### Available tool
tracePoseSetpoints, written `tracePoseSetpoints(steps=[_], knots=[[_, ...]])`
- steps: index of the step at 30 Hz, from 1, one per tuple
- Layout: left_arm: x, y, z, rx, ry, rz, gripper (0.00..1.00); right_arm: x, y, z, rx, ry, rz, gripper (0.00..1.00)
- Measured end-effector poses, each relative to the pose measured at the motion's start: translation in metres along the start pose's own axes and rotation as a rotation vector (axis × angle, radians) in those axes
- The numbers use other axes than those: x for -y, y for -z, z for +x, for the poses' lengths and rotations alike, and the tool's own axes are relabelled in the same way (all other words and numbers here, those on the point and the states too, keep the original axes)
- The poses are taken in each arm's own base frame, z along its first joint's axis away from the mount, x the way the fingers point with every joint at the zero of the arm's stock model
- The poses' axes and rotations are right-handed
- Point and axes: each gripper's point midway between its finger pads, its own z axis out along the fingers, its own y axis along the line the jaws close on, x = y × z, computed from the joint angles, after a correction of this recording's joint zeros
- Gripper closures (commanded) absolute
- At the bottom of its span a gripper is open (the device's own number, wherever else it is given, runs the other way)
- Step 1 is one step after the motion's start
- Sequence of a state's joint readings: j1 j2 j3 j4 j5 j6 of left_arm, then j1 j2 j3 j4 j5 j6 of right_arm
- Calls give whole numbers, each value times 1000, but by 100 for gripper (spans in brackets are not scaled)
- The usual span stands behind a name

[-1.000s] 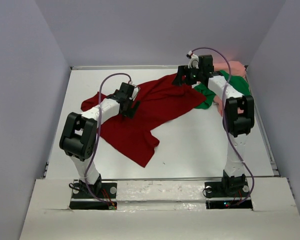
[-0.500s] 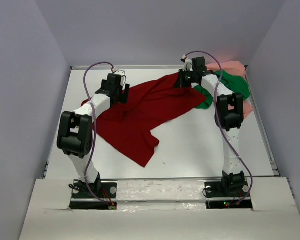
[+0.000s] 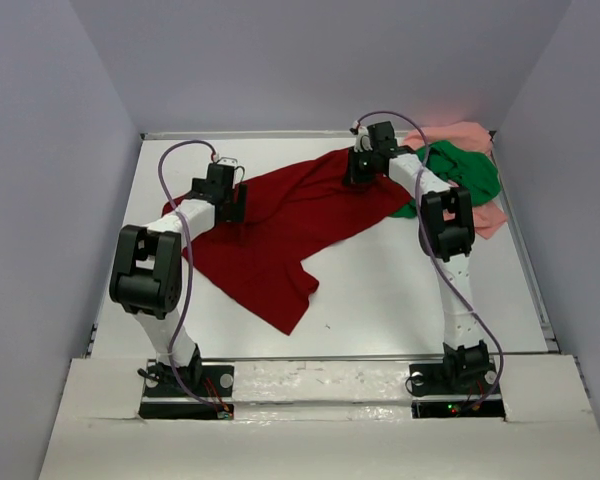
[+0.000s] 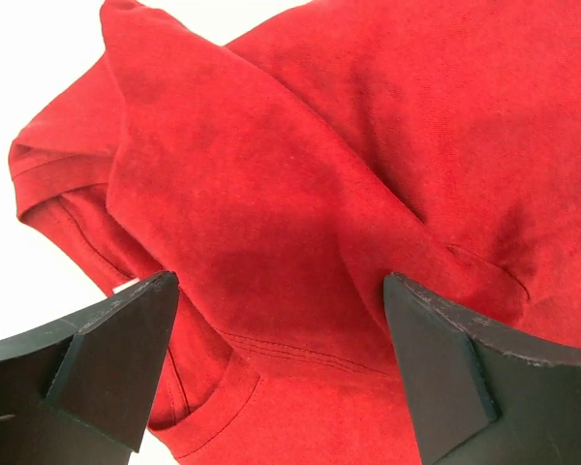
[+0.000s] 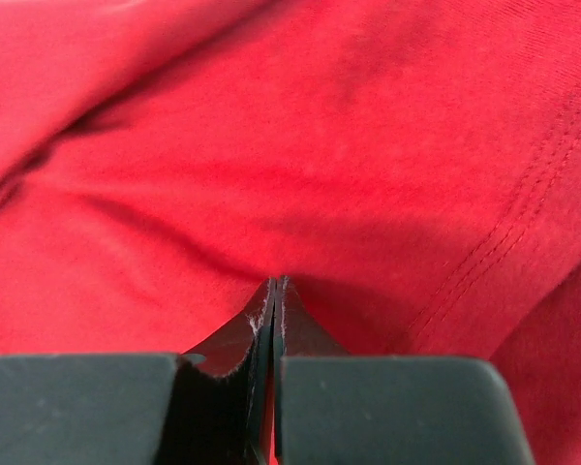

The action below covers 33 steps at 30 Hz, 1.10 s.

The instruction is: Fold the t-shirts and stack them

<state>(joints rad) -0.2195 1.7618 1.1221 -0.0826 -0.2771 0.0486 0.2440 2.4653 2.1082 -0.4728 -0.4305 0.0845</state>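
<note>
Only edges of pink t-shirt visible

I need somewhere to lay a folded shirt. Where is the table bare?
Bare table: near-centre, between the dark red t-shirt and the right arm; also the far-left corner. Crowded: far right, where the green t-shirt and pink t-shirt pile up.

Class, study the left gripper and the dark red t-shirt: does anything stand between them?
Nothing visible does. The left gripper is open directly over the dark red t-shirt, with only its own wrinkled cloth showing between the fingers.
</note>
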Motion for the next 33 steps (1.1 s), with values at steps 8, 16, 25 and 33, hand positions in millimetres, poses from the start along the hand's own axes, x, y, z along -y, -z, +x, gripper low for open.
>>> tracePoseSetpoints(steps=[8, 16, 25, 33], knots=[[-16, 13, -11, 80, 46, -69, 1, 10, -14, -27, 61, 21, 169, 100], [-26, 43, -46, 208, 106, -74, 1, 19, -27, -64, 151, 56, 297, 100], [-17, 43, -39, 173, 129, -20, 7, 33, -36, -37, 82, 30, 346, 100], [-14, 20, -10, 38, 125, 18, 7, 25, -16, -10, -18, 4, 324, 100]])
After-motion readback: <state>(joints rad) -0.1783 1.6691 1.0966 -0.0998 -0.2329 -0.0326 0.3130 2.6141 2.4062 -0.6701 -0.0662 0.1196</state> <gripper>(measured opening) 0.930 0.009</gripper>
